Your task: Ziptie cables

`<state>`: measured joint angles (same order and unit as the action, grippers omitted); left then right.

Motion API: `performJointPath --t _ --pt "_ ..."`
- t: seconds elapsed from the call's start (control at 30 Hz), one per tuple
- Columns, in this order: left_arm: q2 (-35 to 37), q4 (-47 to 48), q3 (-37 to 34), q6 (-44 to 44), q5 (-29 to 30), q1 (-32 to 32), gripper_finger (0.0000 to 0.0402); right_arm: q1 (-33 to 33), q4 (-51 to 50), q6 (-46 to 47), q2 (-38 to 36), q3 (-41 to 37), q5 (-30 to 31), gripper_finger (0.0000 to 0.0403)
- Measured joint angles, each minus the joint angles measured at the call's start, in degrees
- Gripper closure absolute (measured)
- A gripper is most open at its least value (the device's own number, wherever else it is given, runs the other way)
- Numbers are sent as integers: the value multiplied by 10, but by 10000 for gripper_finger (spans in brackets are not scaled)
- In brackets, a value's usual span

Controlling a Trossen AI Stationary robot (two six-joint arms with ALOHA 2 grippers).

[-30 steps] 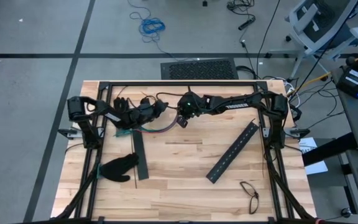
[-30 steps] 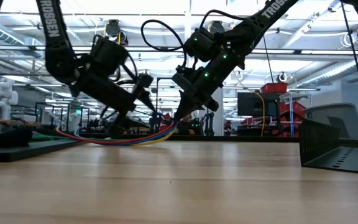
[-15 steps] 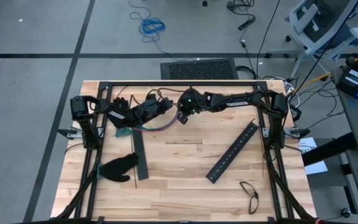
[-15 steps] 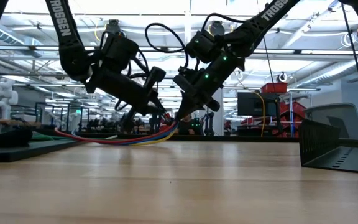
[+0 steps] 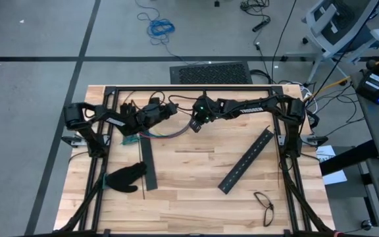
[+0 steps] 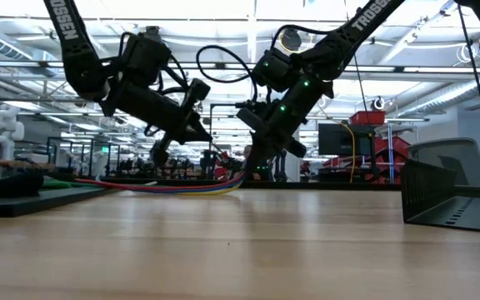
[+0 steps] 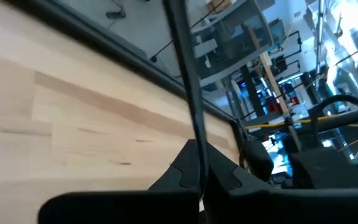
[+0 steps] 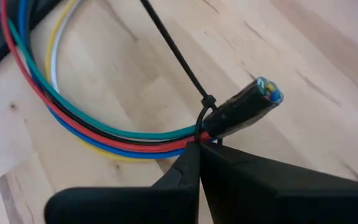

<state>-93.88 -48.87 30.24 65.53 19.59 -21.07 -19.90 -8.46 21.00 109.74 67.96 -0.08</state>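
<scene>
Right gripper [image 8: 197,155] shut, tips at cables [image 8: 104,140] just behind taped end, ziptie [image 8: 179,59] looped around bundle right at fingertips; ziptie tail runs away from it toward left gripper [image 7: 197,183], closed on that thin strip; black bar [image 5: 245,160] farther off on table [image 5: 189,191].

White "TROSSEN" lettering is showing along the left arm [image 6: 63,33] and the right arm [image 6: 367,18] in the low view; the right arm's lettering in the overhead view is visible too.
</scene>
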Motion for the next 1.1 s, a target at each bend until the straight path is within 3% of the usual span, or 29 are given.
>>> performJointPath --t 0.3,0.63,0.83,1.1 --pt "6 3 -16 0 0 -1 401 1 6 61 1 0 -3 397" --pt "6 12 -16 -51 -1 -15 402 0 69 123 1 0 0 339" --pt "6 18 -16 -65 -1 -23 402 0 31 128 1 0 -27 322" --pt "49 4 -16 -169 -93 -15 402 -8 -41 75 1 0 14 316"
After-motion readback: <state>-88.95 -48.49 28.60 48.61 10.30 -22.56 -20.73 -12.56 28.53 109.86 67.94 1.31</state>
